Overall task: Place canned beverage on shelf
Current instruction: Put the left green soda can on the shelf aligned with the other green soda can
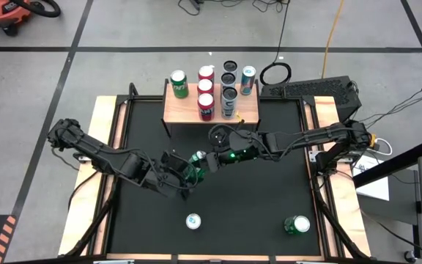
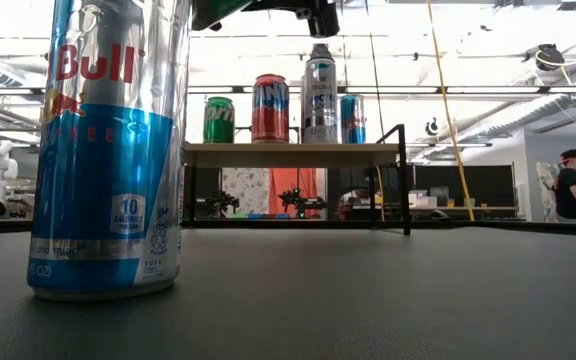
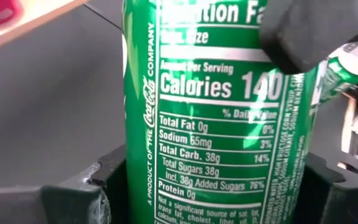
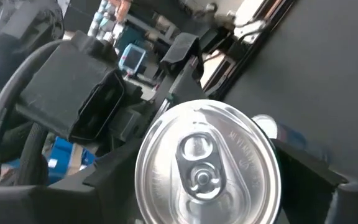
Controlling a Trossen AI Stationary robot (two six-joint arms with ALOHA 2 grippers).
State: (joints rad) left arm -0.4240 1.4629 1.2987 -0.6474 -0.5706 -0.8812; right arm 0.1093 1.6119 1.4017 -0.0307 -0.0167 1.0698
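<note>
The high view looks straight down on the whole table (image 1: 218, 183), with the shelf (image 1: 211, 108) at its far edge. The low view sits at table-top level, facing across to the shelf (image 2: 293, 153) and the room behind, with a blue can (image 2: 108, 150) very near its lens. The left wrist view looks close at a green can (image 3: 216, 124); the right wrist view looks down on its silver lid (image 4: 207, 162). The high view shows this can (image 1: 194, 166) mid-table

My arms (image 1: 108, 158) are dark, jointed and matte; black cable (image 4: 5, 112) loops past a boxy housing (image 4: 73, 93) near my wrist.
</note>
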